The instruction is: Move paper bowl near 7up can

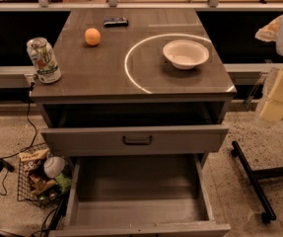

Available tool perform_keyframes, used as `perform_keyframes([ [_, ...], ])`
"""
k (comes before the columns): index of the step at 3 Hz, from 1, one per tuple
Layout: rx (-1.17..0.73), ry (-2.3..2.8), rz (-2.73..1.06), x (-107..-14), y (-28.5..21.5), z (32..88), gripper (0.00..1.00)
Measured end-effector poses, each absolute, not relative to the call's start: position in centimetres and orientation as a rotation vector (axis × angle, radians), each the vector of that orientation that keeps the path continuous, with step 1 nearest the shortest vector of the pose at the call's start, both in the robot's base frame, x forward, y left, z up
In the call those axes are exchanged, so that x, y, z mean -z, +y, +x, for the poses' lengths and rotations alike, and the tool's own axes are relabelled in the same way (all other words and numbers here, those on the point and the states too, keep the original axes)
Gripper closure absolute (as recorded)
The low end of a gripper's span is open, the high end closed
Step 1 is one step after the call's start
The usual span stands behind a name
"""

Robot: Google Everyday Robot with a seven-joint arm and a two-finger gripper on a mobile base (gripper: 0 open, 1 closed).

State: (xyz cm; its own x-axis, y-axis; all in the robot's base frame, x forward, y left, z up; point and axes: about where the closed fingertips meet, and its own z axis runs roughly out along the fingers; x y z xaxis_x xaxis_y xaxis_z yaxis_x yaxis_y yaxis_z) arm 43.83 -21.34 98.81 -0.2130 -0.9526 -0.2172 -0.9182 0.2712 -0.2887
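Note:
The paper bowl (186, 54) is white, shallow and upright on the right part of the grey cabinet top (101, 68). The 7up can (43, 59) is silver-white and green and stands upright at the top's front left corner. The bowl and can are far apart, nearly the whole width of the top. My gripper (278, 97) is a pale blurred shape at the right edge of the view. It hangs to the right of the cabinet and higher than the bowl, touching neither object.
An orange ball (92, 36) and a dark flat device (116, 21) lie at the back of the top. Two drawers (137, 139) stand pulled out below. A wire basket of snacks (42, 179) sits on the floor left. A black chair base (252, 177) is right.

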Motion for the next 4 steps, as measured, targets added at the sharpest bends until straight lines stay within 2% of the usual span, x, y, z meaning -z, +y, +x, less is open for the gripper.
perform_keyframes([
  [2, 0.159, 2.167, -1.682, -98.7, -21.1, 44.6, 0.00],
  [4, 0.287, 1.884, -1.670, -97.0, -18.5, 50.8, 0.00],
])
